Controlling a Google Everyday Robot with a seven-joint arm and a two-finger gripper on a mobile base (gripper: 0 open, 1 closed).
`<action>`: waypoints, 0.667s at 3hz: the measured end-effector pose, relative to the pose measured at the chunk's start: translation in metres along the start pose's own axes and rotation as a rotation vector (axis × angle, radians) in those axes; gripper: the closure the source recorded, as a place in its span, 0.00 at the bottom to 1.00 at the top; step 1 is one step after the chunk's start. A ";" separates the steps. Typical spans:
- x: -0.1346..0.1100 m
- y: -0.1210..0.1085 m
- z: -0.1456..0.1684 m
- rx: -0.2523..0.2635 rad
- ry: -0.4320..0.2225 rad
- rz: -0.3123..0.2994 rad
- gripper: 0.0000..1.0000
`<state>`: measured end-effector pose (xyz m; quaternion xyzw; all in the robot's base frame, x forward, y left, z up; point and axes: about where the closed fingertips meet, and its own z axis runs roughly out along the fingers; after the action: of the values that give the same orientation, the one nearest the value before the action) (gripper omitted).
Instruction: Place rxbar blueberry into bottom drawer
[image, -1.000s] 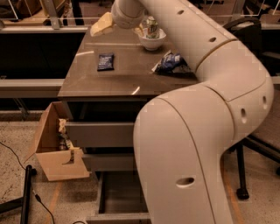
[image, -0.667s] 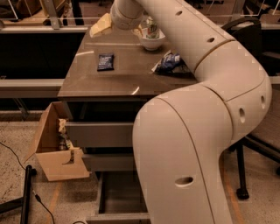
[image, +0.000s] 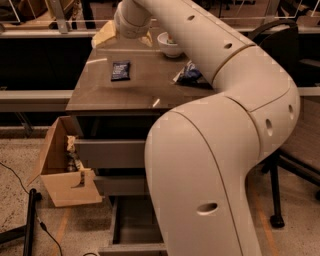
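The rxbar blueberry (image: 120, 70) is a small dark navy bar lying flat on the left part of the brown tabletop (image: 130, 92). My gripper (image: 117, 37) hangs at the end of the big white arm, above the table's far edge, just behind and above the bar and not touching it. The bottom drawer (image: 131, 227) stands pulled open at floor level under the table, and its inside looks dark. My arm hides its right part.
A blue-and-white chip bag (image: 189, 74) lies right of the bar. A white bowl (image: 170, 46) stands at the back. Two shallower grey drawers (image: 110, 152) are shut. An open cardboard box (image: 62, 172) sits left of the cabinet. A chair base (image: 277, 217) is at right.
My gripper and wrist have shifted slightly left and down, towards the bar. The bar, bag and drawer have not moved.
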<state>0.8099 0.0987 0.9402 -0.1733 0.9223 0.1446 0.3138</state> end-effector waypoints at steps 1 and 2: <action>0.003 0.024 0.023 -0.045 0.006 -0.009 0.00; 0.012 0.037 0.052 -0.068 0.035 0.001 0.00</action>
<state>0.8132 0.1490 0.8984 -0.1861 0.9222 0.1731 0.2916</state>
